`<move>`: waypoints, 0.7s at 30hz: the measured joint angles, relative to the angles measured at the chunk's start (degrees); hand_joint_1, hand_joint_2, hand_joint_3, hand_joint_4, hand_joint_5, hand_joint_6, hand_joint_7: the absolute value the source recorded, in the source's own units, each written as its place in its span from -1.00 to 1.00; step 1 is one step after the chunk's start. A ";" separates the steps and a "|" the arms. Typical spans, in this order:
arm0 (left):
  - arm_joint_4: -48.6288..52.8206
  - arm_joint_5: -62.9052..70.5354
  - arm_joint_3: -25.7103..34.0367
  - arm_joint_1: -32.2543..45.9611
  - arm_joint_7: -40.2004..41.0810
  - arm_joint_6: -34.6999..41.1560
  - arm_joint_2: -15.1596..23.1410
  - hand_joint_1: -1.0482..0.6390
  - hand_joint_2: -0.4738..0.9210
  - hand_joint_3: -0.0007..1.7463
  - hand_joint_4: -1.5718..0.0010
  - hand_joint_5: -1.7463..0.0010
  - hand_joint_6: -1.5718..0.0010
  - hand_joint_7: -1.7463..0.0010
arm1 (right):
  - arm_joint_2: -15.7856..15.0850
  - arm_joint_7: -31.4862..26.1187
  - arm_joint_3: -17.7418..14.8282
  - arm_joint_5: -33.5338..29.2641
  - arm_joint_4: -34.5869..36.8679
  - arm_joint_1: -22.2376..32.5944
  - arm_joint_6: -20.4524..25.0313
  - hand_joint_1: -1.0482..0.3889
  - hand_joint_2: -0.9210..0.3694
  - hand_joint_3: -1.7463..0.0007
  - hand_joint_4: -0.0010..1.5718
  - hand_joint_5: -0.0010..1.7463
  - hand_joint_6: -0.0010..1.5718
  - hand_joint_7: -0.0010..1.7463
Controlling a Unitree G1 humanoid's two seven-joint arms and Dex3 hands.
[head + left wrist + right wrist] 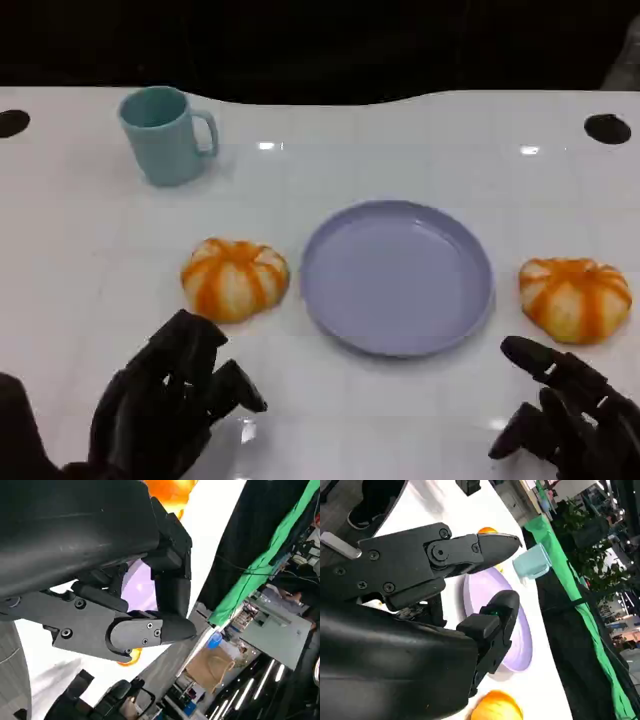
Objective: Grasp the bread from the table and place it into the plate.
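— Nearest the head camera sit both black many-fingered hands, low at the table's near edge. What are they doing?

— Neither holds anything. Left hand (170,405) has its fingers nearly closed and hangs just short of the round orange-and-cream striped bread roll on the left (235,279), not touching it. Right hand (570,420) is likewise empty, fingers apart, just below a second striped bread roll on the right (575,298).

— Where does the bread lie relative to the plate?

— Both rolls rest on the glossy white table (80,260), one on each side of the shallow lavender round plate (330,250). Left roll sits just beside the plate's rim; the right one is near the opposite rim. Nothing lies in the plate yet.

— Why that layout, do you think?

— My guess: each roll is set within easy reach of the hand on its side, with the plate central, so either hand has a short carry. Hands waiting empty suggests the grasp has not begun.

— Anything in the way?

— A pale teal ceramic mug (165,135) stands at the far left, well apart from the rolls and plate, so I judge it unlikely to interfere. In the right wrist view the plate and mug show beyond the fingers (490,630).
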 measured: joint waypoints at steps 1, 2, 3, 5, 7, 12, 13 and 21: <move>0.07 -0.02 0.04 -0.05 -0.01 0.00 0.01 -0.41 1.00 -0.50 0.12 -1.00 0.34 -0.89 | 0.03 -0.11 0.07 -0.09 0.00 0.00 0.00 -0.68 -1.00 0.78 -0.14 0.72 0.27 -0.43; 0.15 -0.04 0.07 -0.11 -0.02 0.00 0.02 -0.41 1.00 -0.50 0.11 -1.00 0.34 -0.89 | 0.06 -0.20 0.15 -0.28 0.00 0.00 -0.04 -0.68 -1.00 0.77 -0.14 0.72 0.27 -0.42; 0.28 -0.04 0.10 -0.19 -0.03 0.00 0.02 -0.41 1.00 -0.50 0.11 -1.00 0.34 -0.89 | 0.06 -0.30 0.23 -0.65 0.00 0.00 -0.09 -0.68 -1.00 0.77 -0.14 0.72 0.26 -0.42; 0.45 -0.09 0.16 -0.29 -0.03 0.02 0.04 -0.41 1.00 -0.51 0.11 -1.00 0.33 -0.87 | 0.06 -0.48 0.37 -1.03 0.00 0.00 -0.16 -0.69 -1.00 0.77 -0.14 0.73 0.26 -0.41; 0.48 -0.43 0.28 -0.36 -0.03 0.18 0.08 -0.41 1.00 -0.50 0.11 -1.00 0.32 -0.86 | 0.06 -0.58 0.39 -1.17 0.01 -0.01 -0.29 -0.69 -1.00 0.77 -0.15 0.73 0.26 -0.41; 0.87 -0.93 0.48 -0.47 -0.96 0.19 0.27 -0.42 1.00 -0.52 0.11 -1.00 0.32 -0.84 | 0.10 -0.65 0.39 -1.12 0.02 -0.02 -0.45 -0.67 -1.00 0.76 -0.20 0.79 0.20 -0.33; 0.87 -0.93 0.49 -0.47 -0.97 0.19 0.27 -0.42 1.00 -0.53 0.11 -1.00 0.32 -0.84 | 0.10 -0.64 0.39 -1.06 0.02 -0.02 -0.45 -0.67 -1.00 0.76 -0.20 0.80 0.20 -0.32; 0.87 -0.91 0.48 -0.47 -0.97 0.17 0.25 -0.41 1.00 -0.53 0.11 -1.00 0.32 -0.85 | 0.09 -0.56 0.39 -0.93 0.00 -0.03 -0.37 -0.70 -1.00 0.78 -0.18 0.78 0.19 -0.29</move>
